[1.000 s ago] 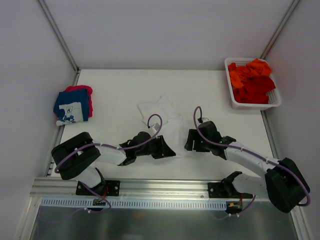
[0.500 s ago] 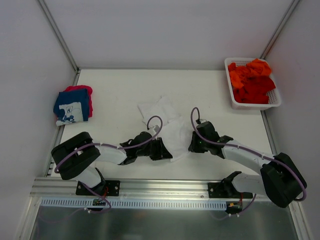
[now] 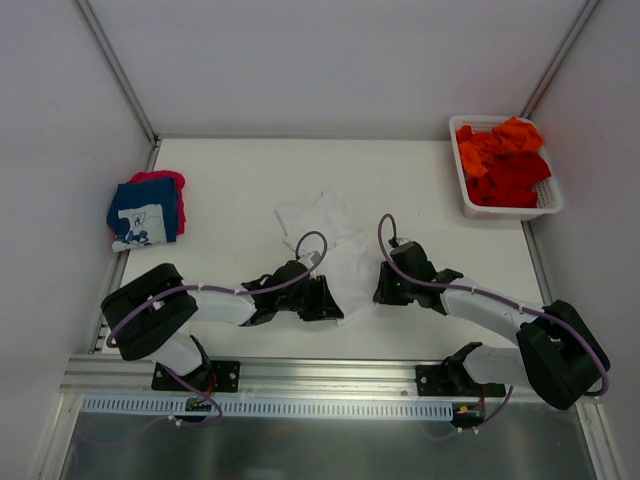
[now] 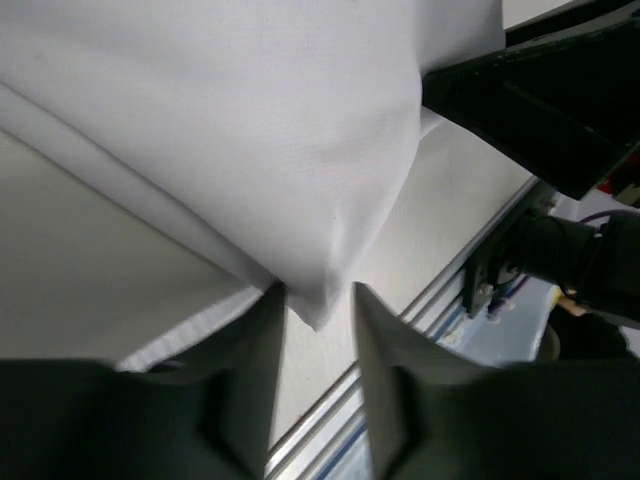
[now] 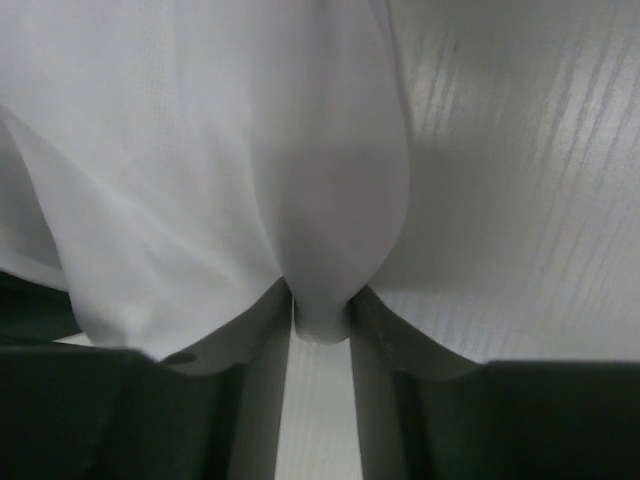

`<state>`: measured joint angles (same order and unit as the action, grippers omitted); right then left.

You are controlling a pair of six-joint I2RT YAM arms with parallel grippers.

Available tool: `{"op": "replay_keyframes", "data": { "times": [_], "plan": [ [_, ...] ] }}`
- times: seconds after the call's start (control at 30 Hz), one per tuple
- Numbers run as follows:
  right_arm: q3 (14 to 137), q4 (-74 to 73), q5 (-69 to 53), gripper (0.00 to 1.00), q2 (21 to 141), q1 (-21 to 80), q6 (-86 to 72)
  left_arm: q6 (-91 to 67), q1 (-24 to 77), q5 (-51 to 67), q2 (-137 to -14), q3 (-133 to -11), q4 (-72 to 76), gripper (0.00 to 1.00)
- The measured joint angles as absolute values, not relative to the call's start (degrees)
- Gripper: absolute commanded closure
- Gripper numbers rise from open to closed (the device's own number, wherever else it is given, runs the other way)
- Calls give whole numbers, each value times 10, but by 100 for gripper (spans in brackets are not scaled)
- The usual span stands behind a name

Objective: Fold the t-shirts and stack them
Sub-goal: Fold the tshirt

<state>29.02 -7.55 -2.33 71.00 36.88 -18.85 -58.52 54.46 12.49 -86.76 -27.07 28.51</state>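
Both near edges of the plain white cloth t-shirt (image 3: 325, 222), lying mid-way across the counter (image 3: 230, 185), are grasped: the left tool (image 4: 315, 305) pinches a corner, the right tool (image 5: 320, 325) a fold.

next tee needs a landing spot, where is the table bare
Bare: the far table strip between the folded stack and the basket, behind the white t-shirt. Crowded: near centre, where left gripper and right gripper pinch that shirt.
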Motion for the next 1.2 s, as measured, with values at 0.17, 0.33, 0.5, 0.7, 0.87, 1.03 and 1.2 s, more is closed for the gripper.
{"op": "replay_keyframes", "data": {
  "times": [0.17,0.33,0.5,0.7,0.87,1.03,1.2],
  "plan": [
    [297,-76,-29,43,710,373,-186,-581,560,95,-833,-293,229,1],
    [299,-76,-25,41,708,374,-184,-567,575,43,-781,-297,157,1],
    [299,-77,-25,41,708,375,-184,-572,577,22,-778,-296,109,1],
    [299,-77,-25,40,708,375,-184,-602,578,27,-789,-279,164,2],
    [300,-77,-25,39,708,375,-184,-626,594,27,-807,-275,209,2],
    [300,-76,-25,38,708,375,-184,-646,605,29,-828,-275,244,2],
    [300,-76,-24,38,708,375,-184,-660,616,29,-847,-279,271,2]
  ]
}}
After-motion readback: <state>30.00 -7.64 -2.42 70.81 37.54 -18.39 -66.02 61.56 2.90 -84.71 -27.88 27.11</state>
